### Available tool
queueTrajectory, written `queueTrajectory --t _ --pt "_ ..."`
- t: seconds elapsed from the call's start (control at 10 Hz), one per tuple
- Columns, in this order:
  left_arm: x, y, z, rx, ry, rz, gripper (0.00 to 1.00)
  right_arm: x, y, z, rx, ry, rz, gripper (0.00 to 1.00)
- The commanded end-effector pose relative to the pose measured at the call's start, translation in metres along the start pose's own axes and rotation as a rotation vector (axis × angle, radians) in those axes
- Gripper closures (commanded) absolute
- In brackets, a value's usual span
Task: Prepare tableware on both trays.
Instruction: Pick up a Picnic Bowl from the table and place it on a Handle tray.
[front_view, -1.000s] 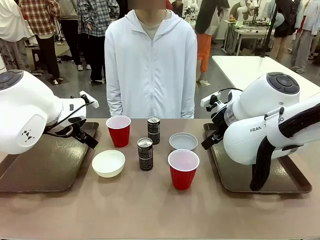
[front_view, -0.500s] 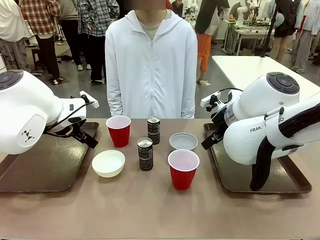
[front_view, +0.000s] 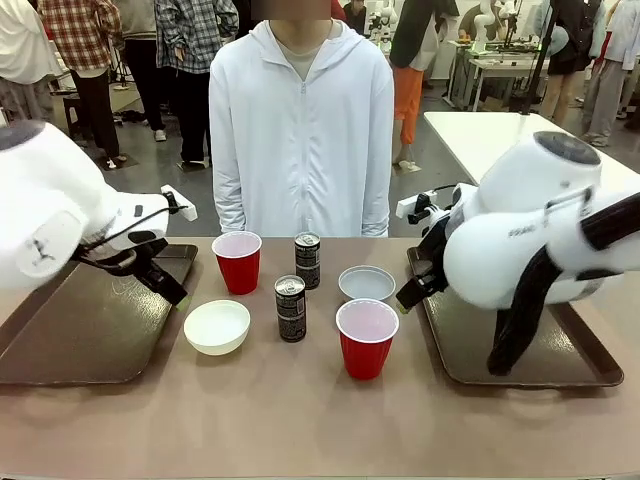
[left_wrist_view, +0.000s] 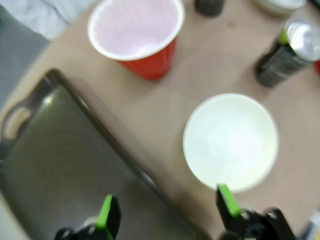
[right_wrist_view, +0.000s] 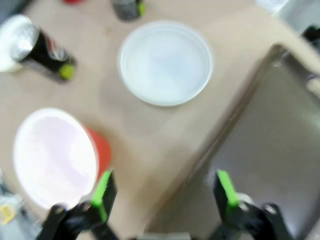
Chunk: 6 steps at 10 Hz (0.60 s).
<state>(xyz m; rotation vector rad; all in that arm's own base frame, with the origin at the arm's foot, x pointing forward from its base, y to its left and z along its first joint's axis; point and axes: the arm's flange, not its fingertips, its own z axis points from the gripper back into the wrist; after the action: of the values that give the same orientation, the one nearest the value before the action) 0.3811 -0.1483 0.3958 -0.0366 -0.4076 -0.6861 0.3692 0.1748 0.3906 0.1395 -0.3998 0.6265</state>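
both arms have swung a little in the last second: the left arm (front_view: 50, 215) has tipped its wrist down over the inner rim of the left tray (front_view: 80, 340), and the right arm (front_view: 510, 250) has shifted a little over the inner rim of the right tray (front_view: 480, 355); the tableware has not stirred. nothing of the task looks done yet: both trays lie bare, one at the counter's left edge and one at its right edge, while all six pieces stand on the counter between them. the far red cup (front_view: 237, 262) and the cream bowl (front_view: 216, 326) sit nearest the left tray, the far can (front_view: 307, 260) and near can (front_view: 290, 308) in the middle, the grey-white bowl (front_view: 366, 283) and near red cup (front_view: 366, 340) nearest the right tray. every piece is left to move, probably a cup, a can and a bowl per tray. the left jaws stand wide open and empty above the tray rim, the cream bowl just beside one green pad (left_wrist_view: 225, 195); the right jaws are equally wide and empty, hanging over the right tray's rim beside the near red cup, touching nothing
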Motion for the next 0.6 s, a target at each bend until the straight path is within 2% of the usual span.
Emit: queueTrajectory --t 0.0,0.2,0.3,0.4,0.5 --pt "-0.079 -0.015 0.061 -0.065 0.036 0.032 0.0 -0.102 0.007 0.064 0.001 0.131 -0.077 0.0" --pt "-0.101 -0.027 0.082 -0.175 0.055 0.051 0.0 -0.159 0.014 0.086 -0.062 0.236 -0.162 0.0" --pt "-0.111 -0.035 0.083 -0.213 0.069 0.057 0.0 -0.176 0.015 0.085 -0.052 0.254 -0.16 0.0" --pt "-0.113 -0.031 0.078 -0.203 0.078 0.082 0.0 -0.038 -0.018 0.079 -0.029 0.202 -0.126 0.0" --pt "-0.032 -0.006 0.098 -0.163 0.077 0.053 0.0 -0.038 -0.018 0.079 -0.029 0.202 -0.126 0.0"
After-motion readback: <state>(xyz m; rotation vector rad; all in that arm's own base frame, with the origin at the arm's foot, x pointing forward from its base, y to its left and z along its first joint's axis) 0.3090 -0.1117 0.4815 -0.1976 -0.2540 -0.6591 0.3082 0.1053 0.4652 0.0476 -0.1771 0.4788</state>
